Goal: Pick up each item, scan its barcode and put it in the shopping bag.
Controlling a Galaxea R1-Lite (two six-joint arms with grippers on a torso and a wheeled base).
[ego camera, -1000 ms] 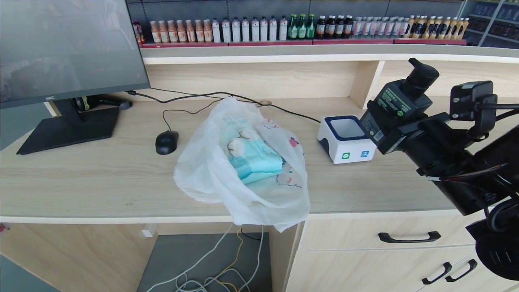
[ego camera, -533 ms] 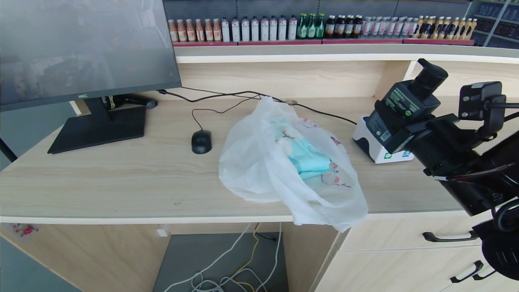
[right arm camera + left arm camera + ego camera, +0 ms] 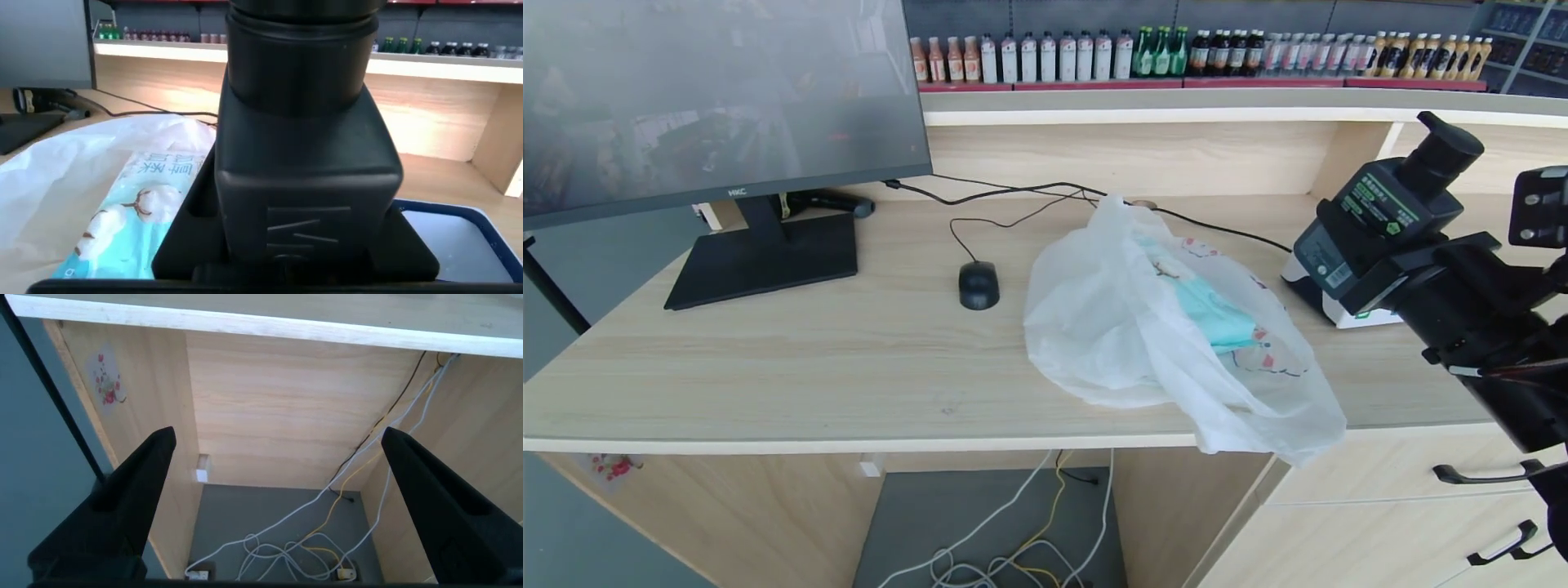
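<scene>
My right gripper (image 3: 1409, 273) is shut on a black pump bottle (image 3: 1384, 216) with a green label and a barcode sticker, held tilted above the counter's right end. The same bottle (image 3: 302, 155) looms close in the right wrist view. Just behind it stands the white and blue scanner (image 3: 1339, 314), mostly hidden by the bottle; its blue rim (image 3: 462, 233) shows beside the bottle. The translucent shopping bag (image 3: 1127, 327) lies slumped on the counter with a teal tissue pack (image 3: 1213, 314) inside it. My left gripper (image 3: 278, 498) hangs open and empty below the counter edge.
A monitor (image 3: 719, 98) on a black stand fills the back left, with a black mouse (image 3: 978, 286) and cables beside it. The bag overhangs the wooden counter's front edge (image 3: 849, 445). Loose cables (image 3: 327, 539) lie in the kneehole below. Drawers with black handles (image 3: 1486, 474) sit lower right.
The head camera has swung left, so everything sits further right in the picture. Relative to the scanner, the held bottle has come across and now covers most of it.
</scene>
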